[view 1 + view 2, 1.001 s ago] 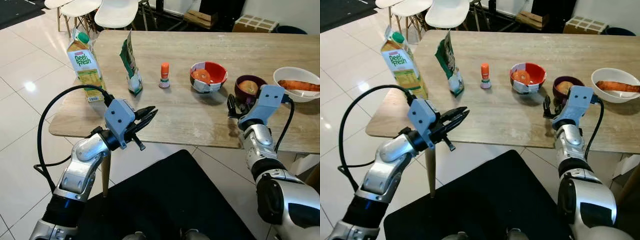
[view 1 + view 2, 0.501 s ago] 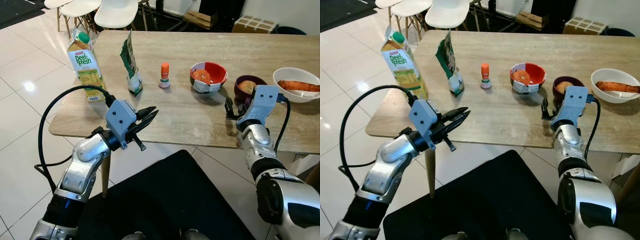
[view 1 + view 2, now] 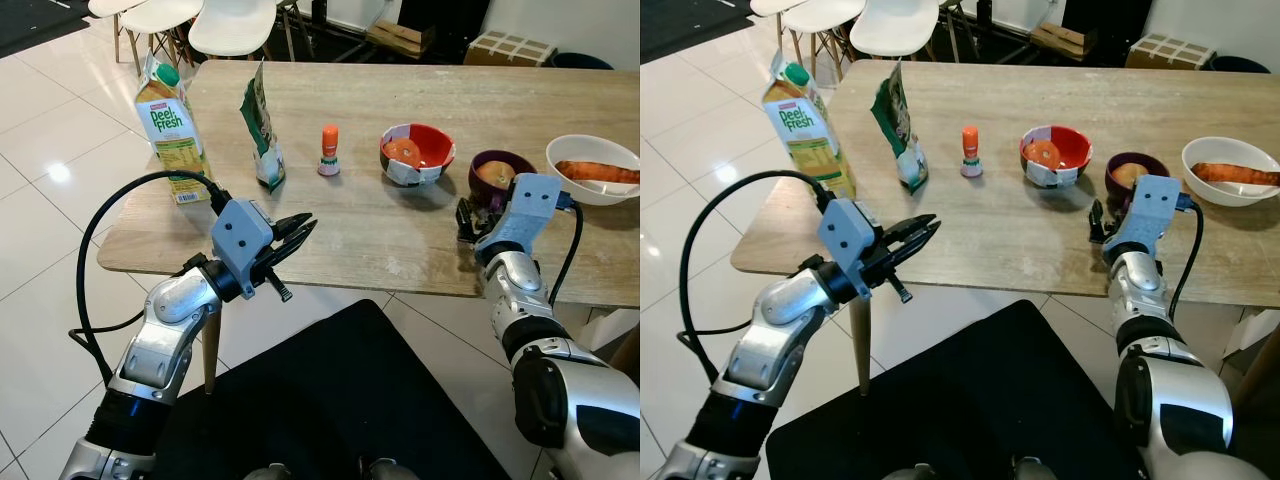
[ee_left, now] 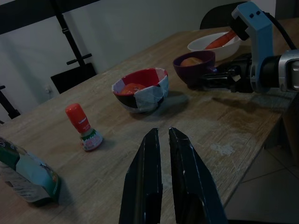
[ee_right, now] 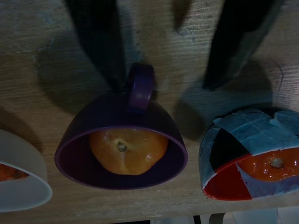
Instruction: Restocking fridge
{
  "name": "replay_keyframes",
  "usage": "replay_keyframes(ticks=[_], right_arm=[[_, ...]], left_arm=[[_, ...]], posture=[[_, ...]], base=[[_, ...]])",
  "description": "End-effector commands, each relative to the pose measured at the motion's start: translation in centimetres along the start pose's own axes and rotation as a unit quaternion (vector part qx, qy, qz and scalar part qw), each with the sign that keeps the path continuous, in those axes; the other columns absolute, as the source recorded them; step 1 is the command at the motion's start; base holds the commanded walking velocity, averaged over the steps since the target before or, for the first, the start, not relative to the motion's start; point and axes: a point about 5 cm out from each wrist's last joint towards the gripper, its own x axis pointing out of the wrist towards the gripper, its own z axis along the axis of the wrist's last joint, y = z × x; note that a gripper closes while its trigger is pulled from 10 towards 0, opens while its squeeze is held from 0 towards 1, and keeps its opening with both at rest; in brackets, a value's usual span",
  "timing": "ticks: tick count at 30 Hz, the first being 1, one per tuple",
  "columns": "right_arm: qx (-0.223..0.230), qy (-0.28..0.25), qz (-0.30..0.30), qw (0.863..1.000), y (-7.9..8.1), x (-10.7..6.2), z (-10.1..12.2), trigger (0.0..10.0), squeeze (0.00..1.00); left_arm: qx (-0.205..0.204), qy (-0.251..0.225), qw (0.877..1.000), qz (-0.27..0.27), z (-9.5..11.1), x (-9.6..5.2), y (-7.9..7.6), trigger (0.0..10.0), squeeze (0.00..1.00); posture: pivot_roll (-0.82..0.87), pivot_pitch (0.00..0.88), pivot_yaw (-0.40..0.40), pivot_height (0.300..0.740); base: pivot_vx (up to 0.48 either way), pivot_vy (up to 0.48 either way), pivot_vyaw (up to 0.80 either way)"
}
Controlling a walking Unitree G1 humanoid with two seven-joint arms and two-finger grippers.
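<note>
- Your right gripper (image 5: 173, 46) hung just short of the purple cup (image 5: 121, 140), at the right of the left eye view, fingers spread with the cup's handle (image 5: 140, 86) between them and nothing yet grasped.
- The cup held an orange fruit (image 5: 127, 150), probably one of the things meant for the fridge. It sat low in that wrist frame, with a white bowl (image 5: 21, 186) at the lower left and a red patterned bowl (image 5: 250, 158) at the lower right.
- If you had closed on the handle alone, I judge the cup could have tipped and let the fruit roll out.
- If you had pushed forward without closing, the fingers could have nudged the cup along the wooden table (image 3: 400, 230) into either bowl, since both stood near it.
- The white bowl carried what looked like a sweet potato (image 3: 597, 171), so a knock there could have spilled it off the table's right end.
- Your left gripper (image 3: 290, 232) hovered over the near table edge, lower left of centre, fingers nearly closed and empty.
- The juice carton (image 3: 168, 128), green pouch (image 3: 262, 130) and small orange-capped bottle (image 3: 329, 150) stood in the upper left, well apart from both grippers.
</note>
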Motion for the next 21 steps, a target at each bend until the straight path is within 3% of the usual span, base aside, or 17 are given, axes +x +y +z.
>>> replay_keyframes(ticks=[1, 2, 21], right_arm=[[0.007, 0.019, -0.002, 1.000, 0.0, -0.3, -0.8, 0.5, 0.00], [0.007, 0.019, -0.002, 1.000, 0.0, -0.3, -0.8, 0.0, 0.00], [-0.013, 0.020, -0.003, 1.000, -1.3, -0.4, -0.7, 0.0, 0.00]], left_arm=[[-0.007, 0.006, 1.000, -0.002, -0.5, 0.0, -0.5, 10.0, 0.00], [-0.007, 0.006, 1.000, -0.001, -0.5, 0.0, -0.5, 10.0, 0.00], [-0.015, 0.000, 1.000, 0.008, -1.1, 0.7, -0.8, 10.0, 0.00]], posture=[[0.04, 0.147, 0.019, 0.740], [0.03, 0.144, 0.019, 0.740], [-0.02, 0.118, 0.008, 0.740]], base=[[0.000, 0.000, 0.00], [0.000, 0.000, 0.00], [0.000, 0.000, 0.00]])
